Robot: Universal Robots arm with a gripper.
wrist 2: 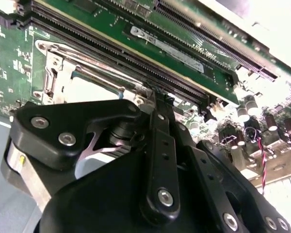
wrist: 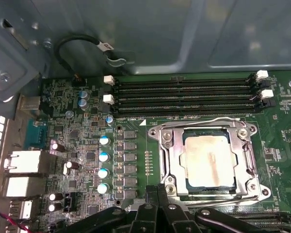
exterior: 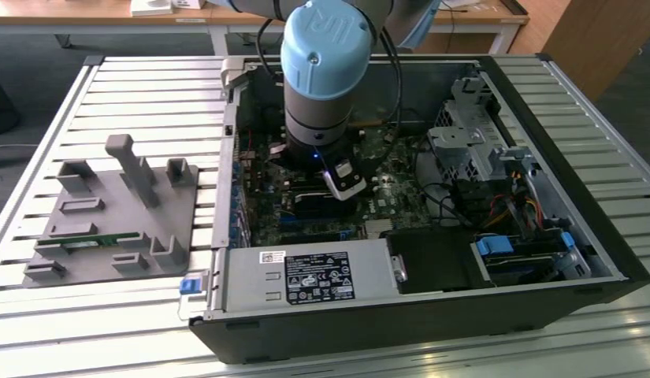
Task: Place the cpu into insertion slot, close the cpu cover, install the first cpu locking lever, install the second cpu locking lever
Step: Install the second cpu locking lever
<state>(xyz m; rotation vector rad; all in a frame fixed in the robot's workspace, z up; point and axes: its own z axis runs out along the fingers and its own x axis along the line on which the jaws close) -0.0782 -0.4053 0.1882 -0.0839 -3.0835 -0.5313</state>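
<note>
Down inside the open computer case (exterior: 577, 260), the arm's gripper (exterior: 340, 179) hung low over the green board (wrist: 136, 121). Seen from the first wrist view, the cpu (wrist: 207, 162) lay flat in the insertion slot (wrist: 185, 180), shiny side up. The cpu cover (wrist: 170, 160) looked folded down around it, so the chip showed through the hole in the middle. So I think the first two jobs were done.

The gripper (wrist: 156, 194) sat just beside the lower left corner of the cover in the first wrist view. Its two fingers were pressed close together, and they held nothing that I could see.

One thin wire lever (wrist: 218, 119) ran along the cover on one memory slot side. Another lever (wrist: 252, 158) ran down a side next to that one. I could not tell if either was hooked in place yet. My guess is that the lever step was in hand. That step would call for a careful push on a very thin wire, down and under its small hook, without bumping the chip or the little parts nearby.
</note>
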